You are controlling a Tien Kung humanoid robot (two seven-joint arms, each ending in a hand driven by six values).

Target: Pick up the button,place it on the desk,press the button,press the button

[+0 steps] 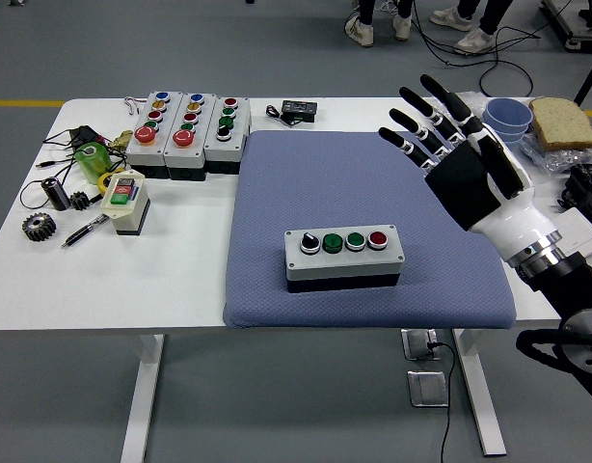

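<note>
A grey button box (343, 257) lies on the blue mat (277, 193), near its front edge. It carries a black knob, two green buttons and a red button (377, 238) at its right end. My right hand (448, 145) is raised above the mat's right side, up and right of the box. Its fingers are spread, it holds nothing and it is apart from the box. My left arm is out of view.
Three grey button boxes (188, 130) stand at the back left. A small two-button box (124, 202), a gear (39, 227), a pen, cables and a green object lie on the left. Stacked blue cups (505, 121), bread (563, 121) and bags are at the back right.
</note>
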